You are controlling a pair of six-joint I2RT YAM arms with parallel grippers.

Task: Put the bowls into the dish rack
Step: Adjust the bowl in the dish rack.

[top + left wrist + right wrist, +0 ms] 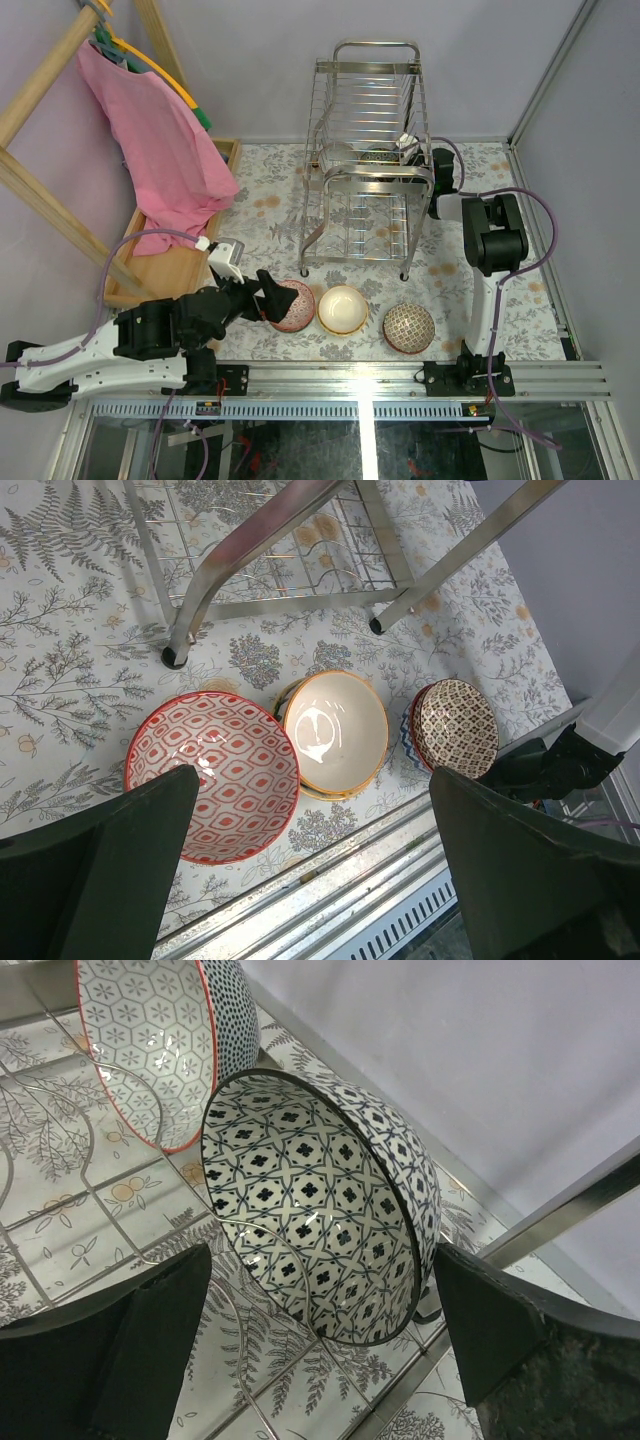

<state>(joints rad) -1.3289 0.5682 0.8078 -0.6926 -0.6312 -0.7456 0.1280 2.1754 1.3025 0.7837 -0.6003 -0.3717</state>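
Observation:
Three bowls sit in a row on the floral cloth near the front edge: a red-white one (292, 305) (213, 775), a cream one with an orange rim (342, 308) (335, 730), and a brown patterned one (408, 328) (457, 727). My left gripper (268, 297) (310, 880) is open and empty, hovering at the red-white bowl's left. The chrome dish rack (370, 160) (250, 550) stands behind them. My right gripper (425, 160) (320, 1350) is open at the rack's right side. A blue-patterned bowl (310, 1210) stands on edge in the wires between its fingers, beside a red-rimmed bowl (150, 1040).
A shallow wooden tray (170, 270) lies at the left under a pink cloth (160, 150) hanging from a wooden frame. A metal rail (400, 375) runs along the near table edge. Purple walls close in the back and the right.

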